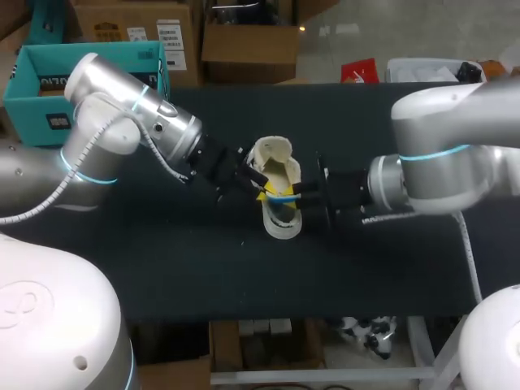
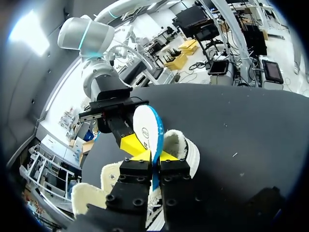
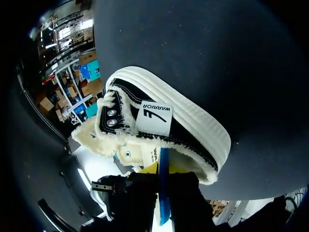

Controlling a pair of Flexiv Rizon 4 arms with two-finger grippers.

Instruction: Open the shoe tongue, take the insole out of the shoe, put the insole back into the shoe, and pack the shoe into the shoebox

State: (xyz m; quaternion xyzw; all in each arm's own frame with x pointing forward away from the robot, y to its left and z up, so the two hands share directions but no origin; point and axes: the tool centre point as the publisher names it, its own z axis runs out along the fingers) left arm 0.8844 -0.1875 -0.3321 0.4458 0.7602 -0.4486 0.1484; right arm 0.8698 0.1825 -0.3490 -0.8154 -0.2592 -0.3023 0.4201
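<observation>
Clamping the insole [image 2: 145, 126] from either side, the left gripper [image 2: 153, 155] and right gripper [image 3: 161, 170] are holding it over the shoe [image 1: 274, 156].

L arm [image 1: 122, 106] brought in from left side, elbow bent, wrist angled down toward table middle. L gripper [image 2: 152, 155] closed, fingers nearly together, insole [image 2: 145, 129] pinched edge-on between yellow tips. R arm [image 1: 455, 154] brought in from right side, forearm held roughly level, wrist pointed at L gripper. R gripper [image 3: 161, 170] clamped on same insole from opp. side. Grippers held close, tips facing.
</observation>
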